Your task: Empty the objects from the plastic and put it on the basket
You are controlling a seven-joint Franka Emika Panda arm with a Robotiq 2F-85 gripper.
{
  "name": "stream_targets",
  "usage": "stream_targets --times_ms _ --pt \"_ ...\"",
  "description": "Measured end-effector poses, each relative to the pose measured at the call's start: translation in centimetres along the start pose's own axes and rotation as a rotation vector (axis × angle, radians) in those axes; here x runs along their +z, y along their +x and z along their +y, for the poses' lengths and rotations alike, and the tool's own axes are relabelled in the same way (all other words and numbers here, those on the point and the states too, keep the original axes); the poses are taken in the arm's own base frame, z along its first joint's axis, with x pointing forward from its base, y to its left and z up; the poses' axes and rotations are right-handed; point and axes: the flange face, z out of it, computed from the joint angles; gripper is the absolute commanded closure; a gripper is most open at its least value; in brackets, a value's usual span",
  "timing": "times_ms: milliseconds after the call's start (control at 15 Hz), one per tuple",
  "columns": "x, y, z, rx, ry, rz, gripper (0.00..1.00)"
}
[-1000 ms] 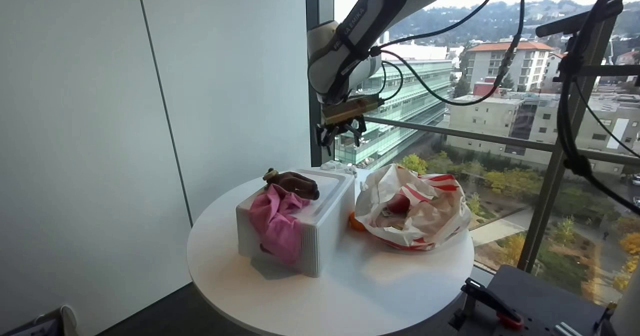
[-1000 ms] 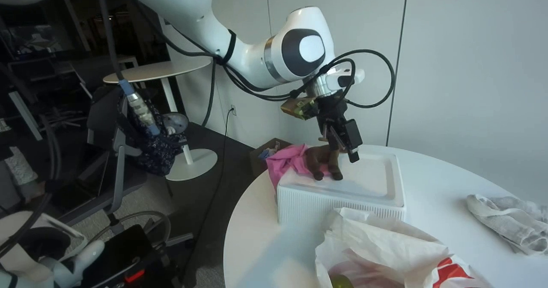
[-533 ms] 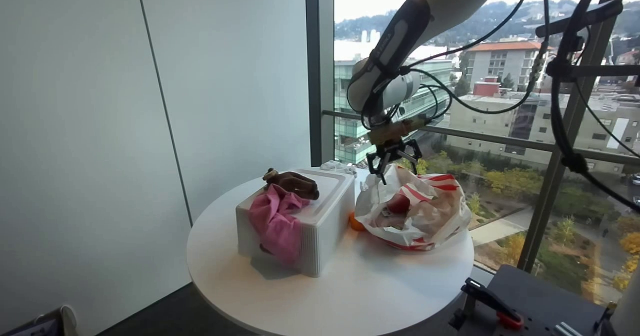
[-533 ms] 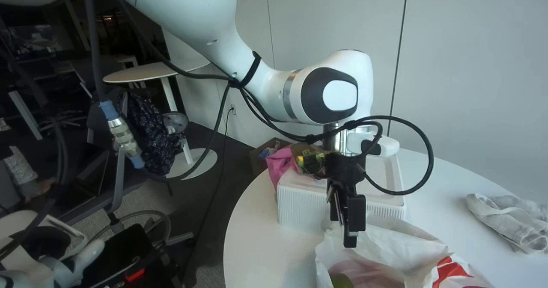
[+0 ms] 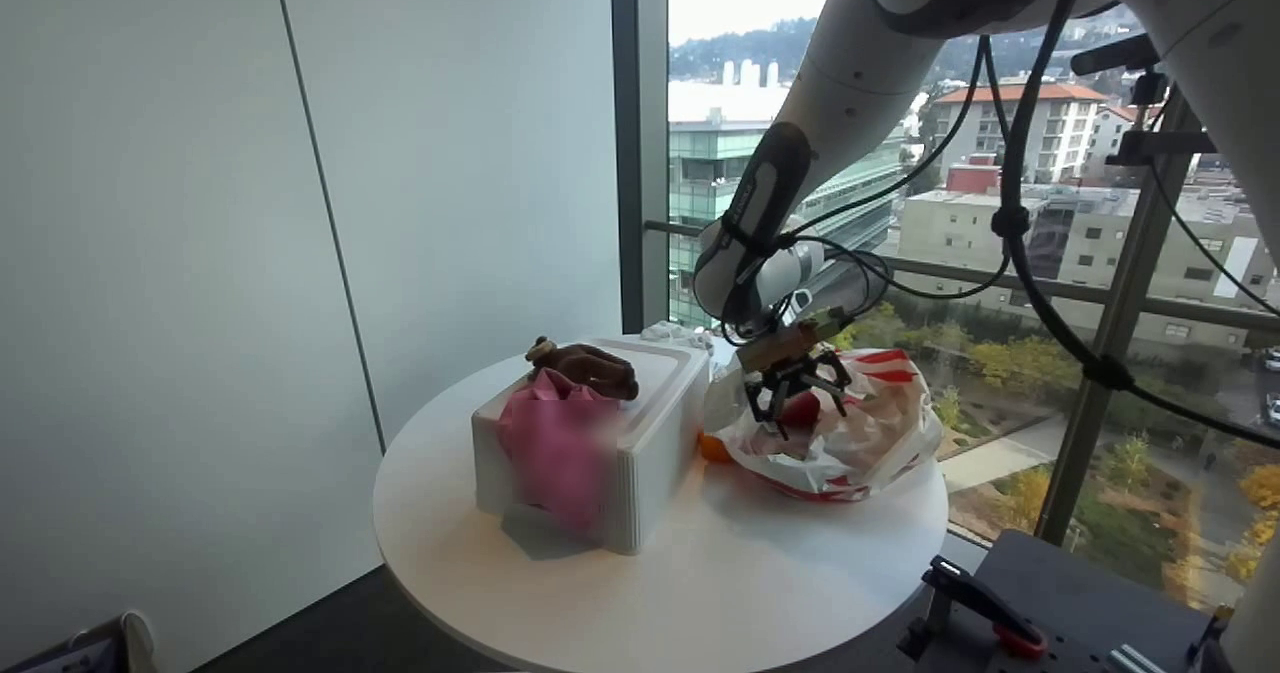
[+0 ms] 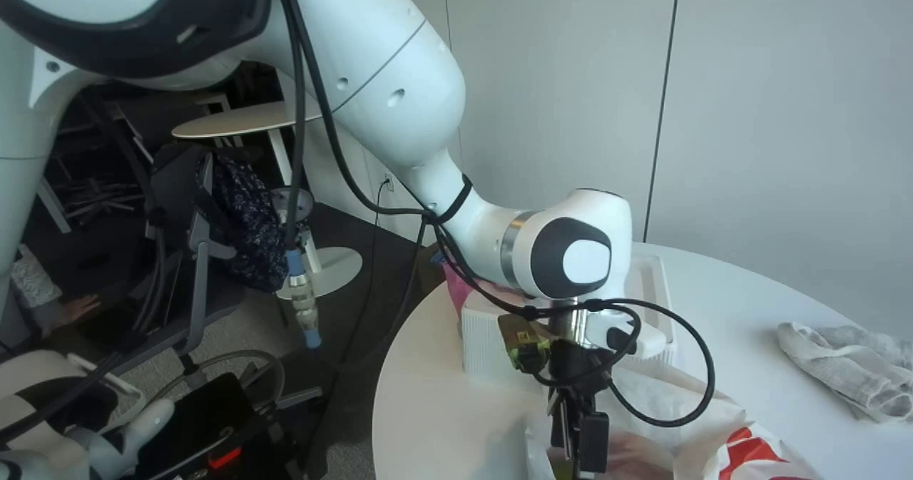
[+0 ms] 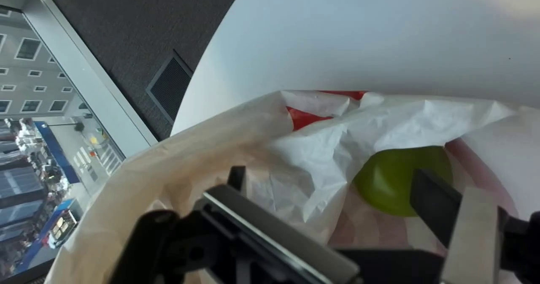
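the green thing (image 7: 390,179) lies inside the bag (image 7: 312,170), partly tucked under its crumpled lip, and the gripper (image 5: 812,423) hangs at the mouth, jaws spread wide with nothing held – careful, close now and it could well pinch loose bag too, because that plastic shows bunched between the fingers in the wrist view! a finger landing off-centre might nudge that round side and roll it deeper; and farther out, the box (image 5: 662,473), probably the basket, bears a brown toy (image 5: 592,369) and pink cloth (image 5: 555,443), so a drop there could tumble off.
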Motion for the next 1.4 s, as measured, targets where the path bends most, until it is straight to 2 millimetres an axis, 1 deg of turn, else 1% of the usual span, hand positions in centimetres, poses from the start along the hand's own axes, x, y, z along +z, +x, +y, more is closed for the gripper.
stream_targets --times_ms 200,400,600,733,867,1067,1133,1200,1333,1400 --pt "2.3 3.3 -2.3 0.034 -0.059 0.121 0.00" --pt "3.1 6.5 -3.1 0.082 -0.114 0.242 0.00" --pt "3.0 9.6 -3.1 0.153 -0.148 0.350 0.00" --pt "3.3 11.3 -2.9 0.216 -0.157 0.398 0.00" --pt "4.2 12.7 -2.5 0.289 -0.150 0.416 0.00" --pt "6.4 14.4 -1.7 0.383 -0.133 0.413 0.00" --pt "7.1 15.0 -1.5 0.408 -0.129 0.416 0.25" --pt "7.8 15.4 -1.4 0.424 -0.127 0.421 0.26" --pt "8.8 16.0 -1.5 0.444 -0.127 0.434 0.42" --pt "8.8 16.2 -1.8 0.446 -0.126 0.444 0.49"
